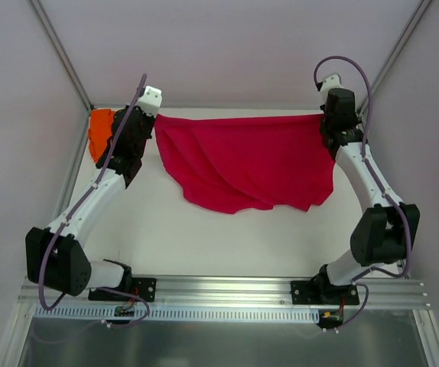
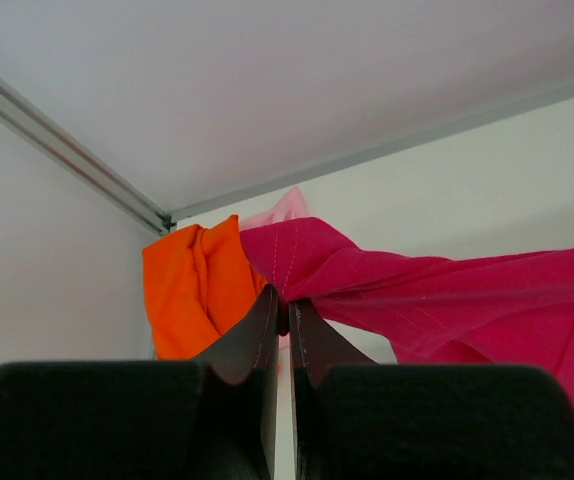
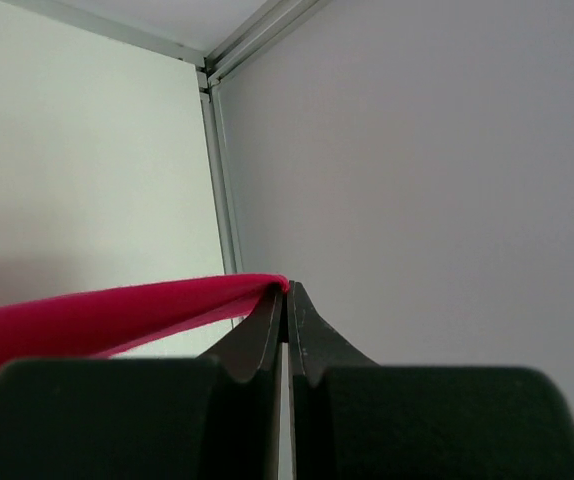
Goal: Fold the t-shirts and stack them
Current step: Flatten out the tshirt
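A large crimson-red t-shirt hangs stretched between both arms at the back of the table, its lower part draped in folds on the surface. My left gripper is shut on the shirt's left top corner. At the other top corner my right gripper is shut on the cloth. The bright orange t-shirt lies bunched in the far left corner, just left of my left gripper; it also shows in the left wrist view. A bit of pale pink t-shirt peeks out behind the red one.
Pale enclosure walls with metal frame posts close in the table at the back and sides. My right gripper is close to the right wall's corner post. The arm bases sit on a metal rail at the near edge.
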